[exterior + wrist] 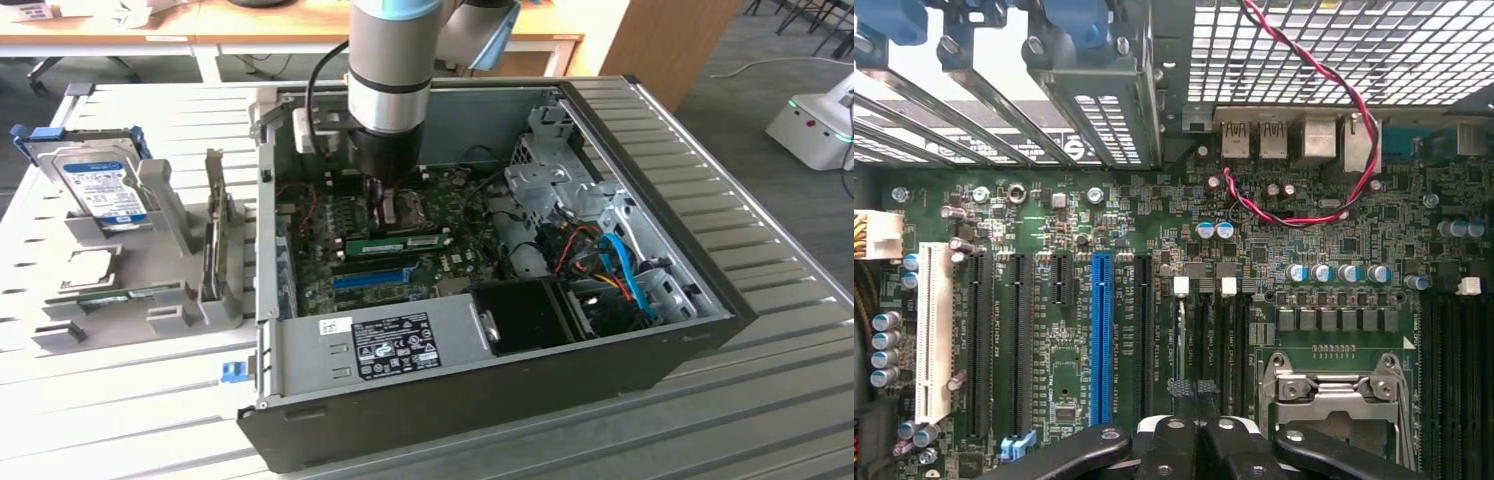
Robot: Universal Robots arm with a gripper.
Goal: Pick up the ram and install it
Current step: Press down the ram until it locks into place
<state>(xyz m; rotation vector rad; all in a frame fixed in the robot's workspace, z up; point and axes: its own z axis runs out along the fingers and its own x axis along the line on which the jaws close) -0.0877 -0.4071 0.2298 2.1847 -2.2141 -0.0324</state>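
- The exterior view looks down at an angle from above and off to one side, far enough back to take in the whole open computer case (534, 250), the slatted counter (120, 400) and the arm (391, 70) reaching in
- The wrist view sits close above the motherboard (1154, 250), facing straight down onto it, with the fingers (1184, 445) at its edge
- Both views share the motherboard with its long blue slot (370, 277) (1100, 340) and the metal CPU socket (1334, 395)
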